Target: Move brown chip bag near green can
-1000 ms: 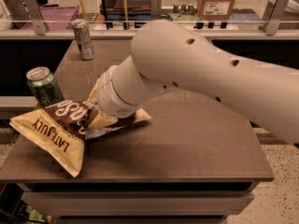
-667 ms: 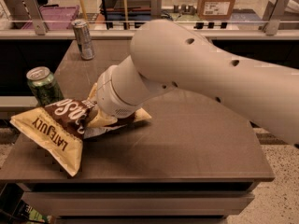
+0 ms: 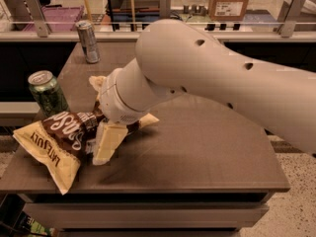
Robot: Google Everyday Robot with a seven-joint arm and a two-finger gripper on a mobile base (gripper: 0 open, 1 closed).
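The brown chip bag (image 3: 61,139) lies on the left front part of the table (image 3: 197,157), its "LATE JULY" end pointing to the front left. The green can (image 3: 47,90) stands upright just behind the bag, close to its back edge. My gripper (image 3: 101,113) is down over the bag's right half, at the end of the large white arm (image 3: 212,78). It is open, with one cream finger (image 3: 106,142) resting over the bag and the other finger (image 3: 97,82) behind it. The bag's right end is mostly hidden under the wrist.
A taller silver-grey can (image 3: 89,41) stands at the table's back left. Behind the table runs a railed counter with a purple crate (image 3: 64,16) and a cardboard box (image 3: 228,4). The table's left edge is right beside the green can and the bag.
The bag has shifted slightly forward and the green can has stayed put. The front finger has spread slightly forward and now shows more over the bag. The arm has barely moved.
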